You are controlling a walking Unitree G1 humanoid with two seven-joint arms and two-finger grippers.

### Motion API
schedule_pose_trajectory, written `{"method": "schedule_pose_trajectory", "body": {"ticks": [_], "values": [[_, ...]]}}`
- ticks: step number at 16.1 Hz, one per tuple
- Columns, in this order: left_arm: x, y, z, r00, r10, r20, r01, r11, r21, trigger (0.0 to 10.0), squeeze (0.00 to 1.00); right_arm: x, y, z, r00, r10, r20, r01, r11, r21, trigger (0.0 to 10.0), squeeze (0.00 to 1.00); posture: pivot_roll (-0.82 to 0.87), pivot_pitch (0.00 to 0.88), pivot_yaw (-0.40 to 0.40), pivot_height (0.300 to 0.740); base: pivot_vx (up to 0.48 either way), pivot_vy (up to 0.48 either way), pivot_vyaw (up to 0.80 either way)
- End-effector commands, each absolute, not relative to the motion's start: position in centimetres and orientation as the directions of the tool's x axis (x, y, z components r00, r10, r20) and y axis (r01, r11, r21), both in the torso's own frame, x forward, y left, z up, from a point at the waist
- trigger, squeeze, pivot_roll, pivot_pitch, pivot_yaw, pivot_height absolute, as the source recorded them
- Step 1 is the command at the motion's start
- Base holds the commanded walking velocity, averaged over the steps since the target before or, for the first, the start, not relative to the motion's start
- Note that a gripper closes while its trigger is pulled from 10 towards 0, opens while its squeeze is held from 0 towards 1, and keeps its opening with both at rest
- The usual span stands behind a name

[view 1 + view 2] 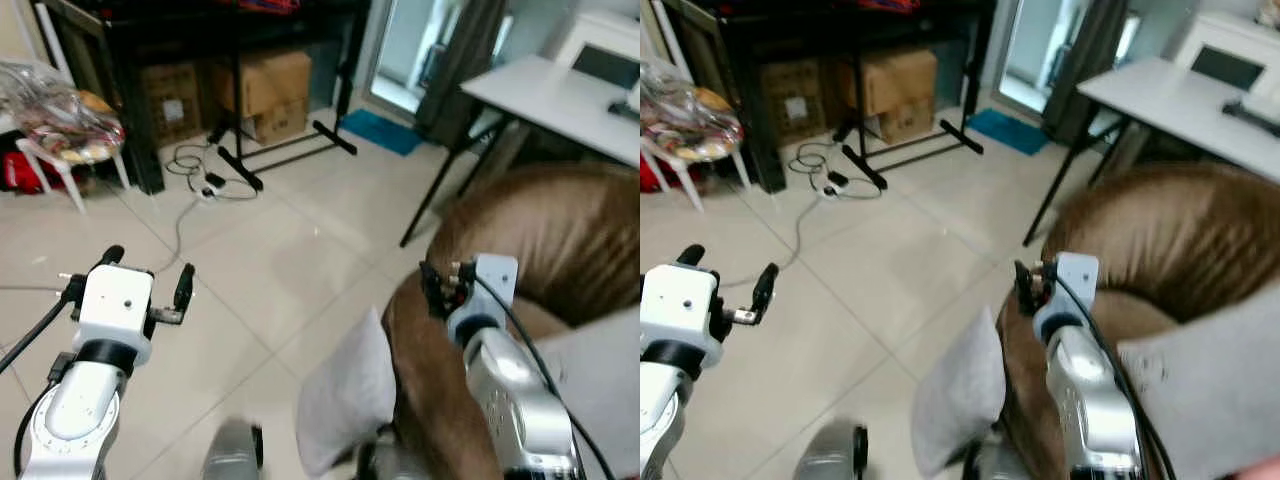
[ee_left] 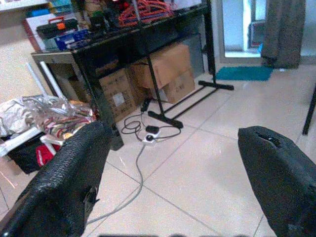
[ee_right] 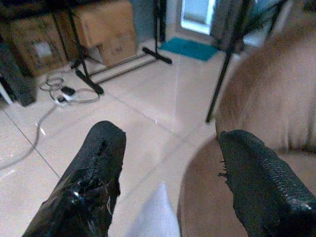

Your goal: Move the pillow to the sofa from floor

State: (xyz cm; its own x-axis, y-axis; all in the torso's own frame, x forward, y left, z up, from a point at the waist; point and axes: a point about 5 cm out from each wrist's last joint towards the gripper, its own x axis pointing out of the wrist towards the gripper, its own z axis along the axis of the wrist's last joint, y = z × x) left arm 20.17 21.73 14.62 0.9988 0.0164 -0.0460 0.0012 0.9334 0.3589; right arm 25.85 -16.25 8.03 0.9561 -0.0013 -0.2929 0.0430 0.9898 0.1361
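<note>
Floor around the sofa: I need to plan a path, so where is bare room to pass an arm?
Bare tile floor lies between the power strip, the desk leg and the brown sofa. It is crowded low down, where the grey pillow leans against the sofa arm, and by the cardboard boxes.

This was a lived-in home, a tiled living room. A brown sofa (image 1: 540, 250) curved along one side, a white desk (image 1: 560, 100) stood beside it, and a dark curtain (image 1: 455, 60) hung by a bright doorway with a teal mat (image 1: 380, 130). Cardboard boxes (image 1: 270, 90) sat under a black shelf (image 2: 123, 44), a power strip's cable (image 1: 205, 185) trailed over the floor (image 1: 280, 260).
</note>
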Motion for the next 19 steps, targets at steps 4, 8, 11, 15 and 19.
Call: {"method": "schedule_pose_trajectory", "body": {"ticks": [4, 8, 11, 15, 19], "values": [[20.4, 21.1, 14.3, 0.999, -0.019, -0.041, 0.032, 0.932, 0.361, 10.0, 0.0, 25.8, -16.5, 7.8, 0.952, 0.022, -0.306, 0.023, 0.99, 0.142, 10.0, 0.0, 0.17, 0.0, -0.103, 0.575, 0.0, 0.0, 0.0], [20.7, 20.3, 14.1, 0.998, -0.05, -0.043, 0.062, 0.939, 0.338, 10.0, 0.0, 26.3, -16.3, 8.5, 0.953, 0.054, -0.298, -0.02, 0.993, 0.116, 10.0, 0.0, 0.16, 0.0, -0.052, 0.575, 0.0, 0.0, 0.0], [21.2, 19.7, 14.3, 0.994, -0.102, -0.05, 0.113, 0.935, 0.337, 10.0, 0.0, 26.3, -17.1, 9.0, 0.952, 0.044, -0.303, -0.014, 0.995, 0.099, 10.0, 0.0, 0.13, 0.0, 0.015, 0.575, 0.0, 0.0, 0.0], [22.0, 19.7, 14.7, 0.994, -0.11, -0.014, 0.109, 0.941, 0.321, 10.0, 0.0, 25.4, -17.0, 10.0, 0.952, 0.016, -0.307, 0.008, 0.997, 0.078, 10.0, 0.0, 0.07, 0.0, 0.007, 0.575, 0.0, 0.0, 0.0], [22.2, 19.4, 14.5, 0.996, -0.092, -0.003, 0.088, 0.952, 0.294, 10.0, 0.0, 25.6, -17.6, 11.0, 0.956, -0.012, -0.293, 0.035, 0.997, 0.076, 10.0, 0.0, 0.06, 0.0, -0.036, 0.575, 0.0, 0.0, 0.0]]}}
